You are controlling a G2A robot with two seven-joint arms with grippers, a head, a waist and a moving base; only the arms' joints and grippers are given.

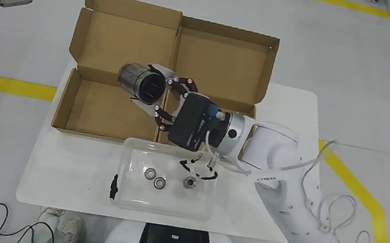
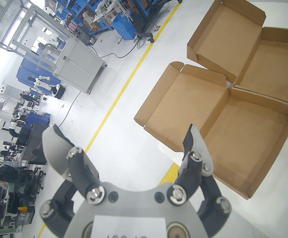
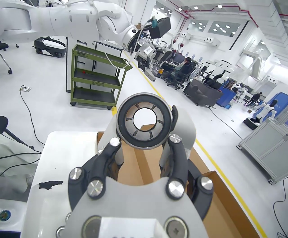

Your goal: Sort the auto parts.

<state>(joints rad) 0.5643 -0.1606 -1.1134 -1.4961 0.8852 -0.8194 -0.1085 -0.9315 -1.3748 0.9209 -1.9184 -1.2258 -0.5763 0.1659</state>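
White table (image 1: 289, 112) carries two open cardboard boxes (image 1: 100, 109) along its far side and a clear tray (image 1: 126, 195) nearer us. We hold our left gripper (image 2: 123, 135) spread wide over the floor beyond the table's left edge, while our right gripper (image 1: 156, 88), above the left box, pinches a hollow metal cylinder (image 1: 138, 81) by its sides. Three small rings (image 1: 151, 173) lie in the tray.

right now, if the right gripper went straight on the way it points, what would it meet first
Probably nothing near: the right gripper, shut on the cylindrical part, points roughly level above a cardboard box, with open floor beyond. Depth is unclear.
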